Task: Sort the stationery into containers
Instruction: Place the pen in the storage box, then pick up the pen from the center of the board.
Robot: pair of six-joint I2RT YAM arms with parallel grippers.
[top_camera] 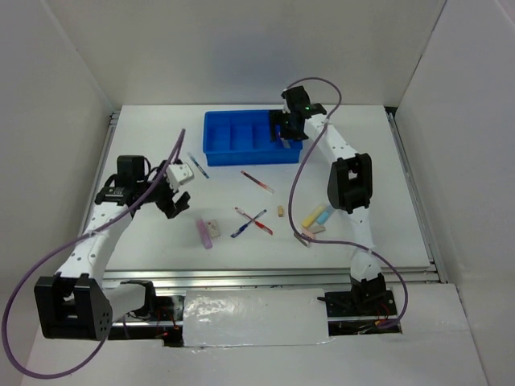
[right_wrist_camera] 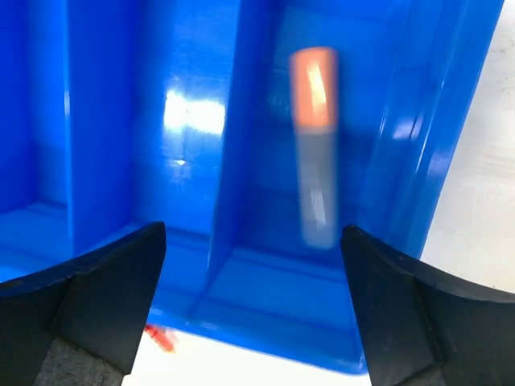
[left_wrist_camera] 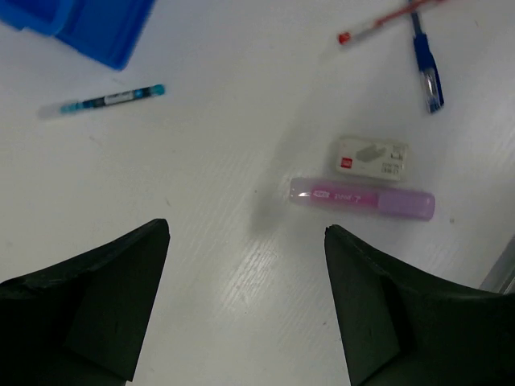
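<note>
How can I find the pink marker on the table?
Start at the blue tray at the far side of the table, then come toward the near edge, left of the crossed pens. The marker lies flat beside a small white eraser. It is the only pinkish-purple stick there.

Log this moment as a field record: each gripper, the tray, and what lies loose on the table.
left gripper: open, above bare table, near pink marker and eraser
right gripper: open, over right end of blue tray
in tray: orange-capped marker, blurred, in end compartment
loose on table: red pen crossing blue pen; light-blue pen; tan piece; yellow marker
</note>
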